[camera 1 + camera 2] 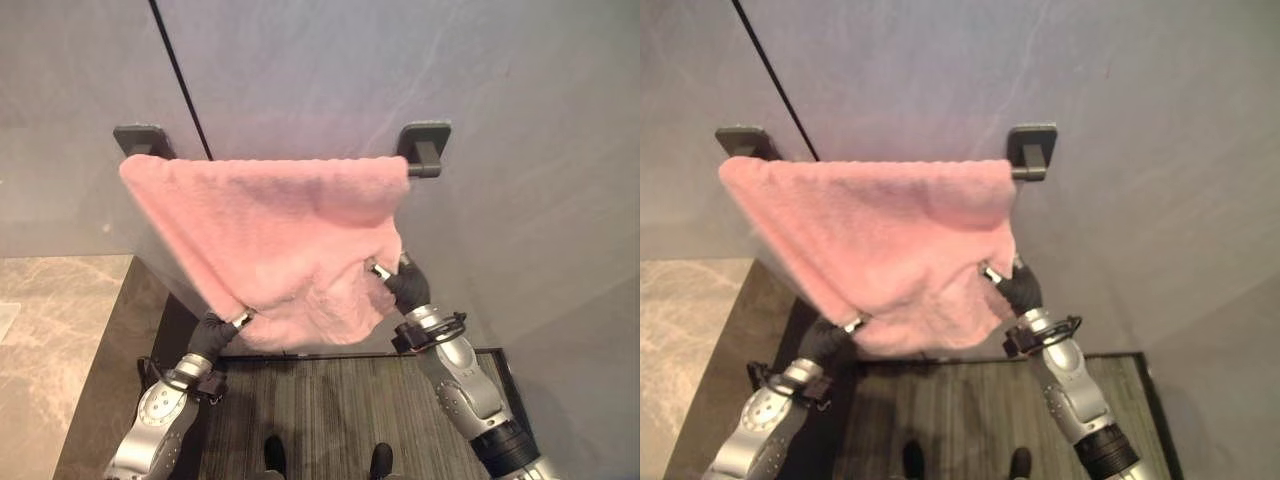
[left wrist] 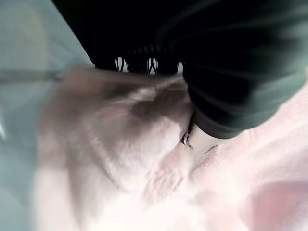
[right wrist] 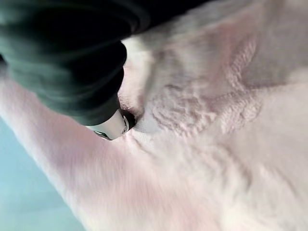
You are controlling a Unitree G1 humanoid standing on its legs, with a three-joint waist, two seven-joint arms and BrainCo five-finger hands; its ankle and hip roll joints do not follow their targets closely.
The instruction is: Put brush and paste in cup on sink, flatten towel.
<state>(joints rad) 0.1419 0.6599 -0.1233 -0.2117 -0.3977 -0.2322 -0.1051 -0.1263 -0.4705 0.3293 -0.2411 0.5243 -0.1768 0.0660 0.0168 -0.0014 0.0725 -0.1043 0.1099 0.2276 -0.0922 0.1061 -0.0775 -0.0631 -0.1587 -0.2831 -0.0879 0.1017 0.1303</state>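
A pink towel hangs over a dark wall bar, between its left bracket and its right bracket. It hangs unevenly: the lower edge slants down from the left bracket and bunches at the bottom right. My left hand is at the towel's lower left corner, sunk into the cloth. My right hand is at the lower right edge, against the cloth. Their dark covers show in the left wrist view and the right wrist view.
The grey wall stands right behind the towel, and a thin dark line runs down it. A marble counter lies at the left. A dark ribbed mat covers the floor below.
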